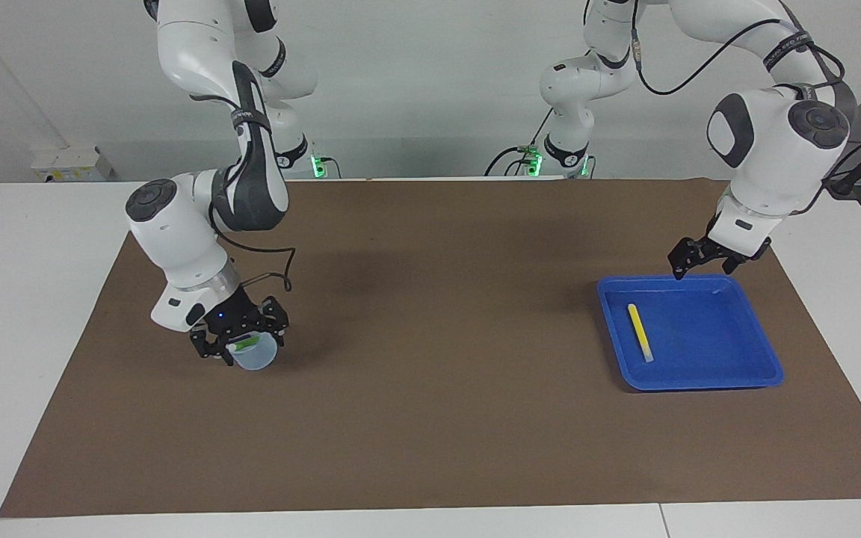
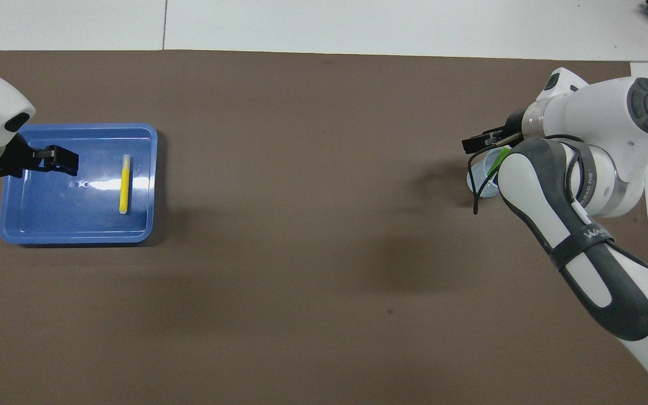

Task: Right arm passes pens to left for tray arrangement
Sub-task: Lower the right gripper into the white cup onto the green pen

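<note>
A yellow pen (image 1: 640, 332) (image 2: 125, 184) lies flat in the blue tray (image 1: 707, 344) (image 2: 65, 214) at the left arm's end of the table. Over the tray hangs my left gripper (image 1: 703, 269) (image 2: 71, 160), open and holding nothing. At the right arm's end my right gripper (image 1: 242, 344) (image 2: 473, 145) hovers above and beside a small translucent cup (image 1: 255, 360) (image 2: 484, 183), its fingers open. A green pen (image 1: 249, 342) (image 2: 502, 153) shows inside the cup, mostly hidden.
A brown mat (image 1: 430, 373) (image 2: 301, 225) covers most of the white table. The right arm's black cable (image 1: 281, 269) loops just above the cup.
</note>
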`<control>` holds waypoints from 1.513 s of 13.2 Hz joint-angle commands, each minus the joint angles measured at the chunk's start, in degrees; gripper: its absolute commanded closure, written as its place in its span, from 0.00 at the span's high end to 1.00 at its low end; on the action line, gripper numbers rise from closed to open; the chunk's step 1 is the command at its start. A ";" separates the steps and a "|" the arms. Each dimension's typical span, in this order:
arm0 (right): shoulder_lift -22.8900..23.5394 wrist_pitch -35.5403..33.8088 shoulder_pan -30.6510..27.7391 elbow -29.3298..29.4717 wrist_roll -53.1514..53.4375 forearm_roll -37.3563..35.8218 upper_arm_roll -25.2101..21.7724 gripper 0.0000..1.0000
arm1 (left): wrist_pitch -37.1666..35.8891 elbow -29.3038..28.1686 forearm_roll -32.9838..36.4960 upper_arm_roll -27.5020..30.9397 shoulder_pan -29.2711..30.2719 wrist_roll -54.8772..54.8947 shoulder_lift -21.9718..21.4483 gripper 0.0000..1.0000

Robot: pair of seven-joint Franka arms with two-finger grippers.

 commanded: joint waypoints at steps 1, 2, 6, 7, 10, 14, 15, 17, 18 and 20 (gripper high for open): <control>-0.63 0.53 -1.00 -1.08 -0.66 -0.49 0.59 1.00 | -0.66 -1.21 0.63 -0.03 0.09 0.54 -0.99 1.00; -0.71 0.27 -1.17 -1.17 -0.66 -0.14 0.59 1.00 | -0.65 -1.12 0.63 -0.03 -0.08 0.80 -0.99 1.00; -1.15 -0.70 -1.35 -2.23 3.82 1.10 0.68 1.00 | 0.05 -0.77 -0.59 -0.21 0.53 1.33 -0.72 1.00; -1.15 -0.70 -1.26 -2.23 4.78 1.44 0.68 1.00 | -0.21 -0.60 -4.17 -0.12 0.70 0.80 -0.72 1.00; -1.42 -1.84 -0.91 -2.23 8.21 3.55 0.68 1.00 | -0.48 -0.51 -11.85 0.14 1.85 -1.92 -0.81 1.00; -1.94 -1.93 -1.08 -3.54 8.04 3.56 0.68 1.00 | -0.74 -0.51 -13.60 0.23 1.85 -2.10 -0.90 1.00; -2.03 -2.72 -1.35 -3.54 7.87 3.56 0.68 1.00 | -0.91 -0.51 -14.74 0.23 1.94 -2.19 -0.90 1.00; -2.12 -3.95 -1.52 -3.46 7.60 3.56 0.68 0.90 | -3.01 0.54 -15.28 0.32 1.85 -2.01 -2.03 1.00; -2.12 -3.96 -1.52 -3.37 7.51 3.56 0.68 0.84 | -4.33 0.64 -15.28 0.15 1.33 -2.10 -3.78 1.00; -2.12 -4.92 -1.52 -2.50 7.51 3.47 0.68 0.80 | -5.22 0.11 -15.28 -0.55 0.71 -3.67 -6.34 1.00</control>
